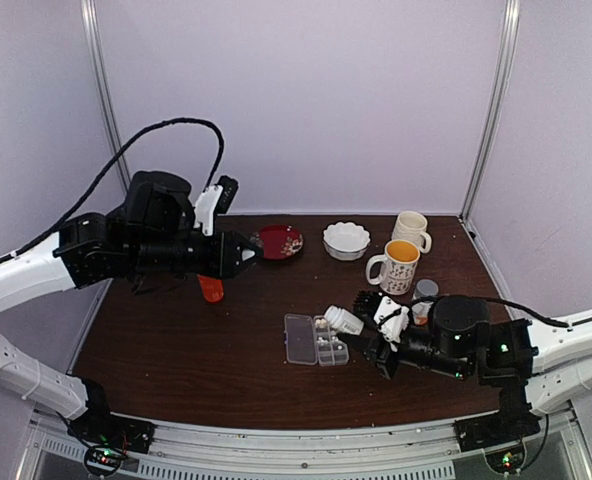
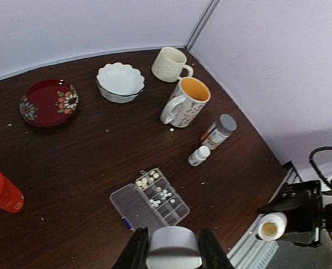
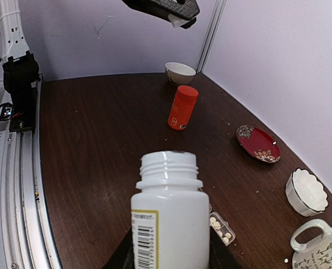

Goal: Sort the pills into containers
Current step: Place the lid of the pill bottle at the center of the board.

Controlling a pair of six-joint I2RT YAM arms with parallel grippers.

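Only whitish pills (image 2: pixel 161 194) in clear cells (image 2: pixel 176 212); left gripper (image 2: pixel 174 250) around grey cap (image 2: pixel 173 241), right gripper (image 3: pixel 170 256) around white bottle (image 3: pixel 170 207).

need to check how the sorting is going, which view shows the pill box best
The left wrist view: it looks down on the open pill box, so its cells and whitish pills show. The top external view shows it small, next to the white bottle. The right wrist view shows only a corner behind that bottle.
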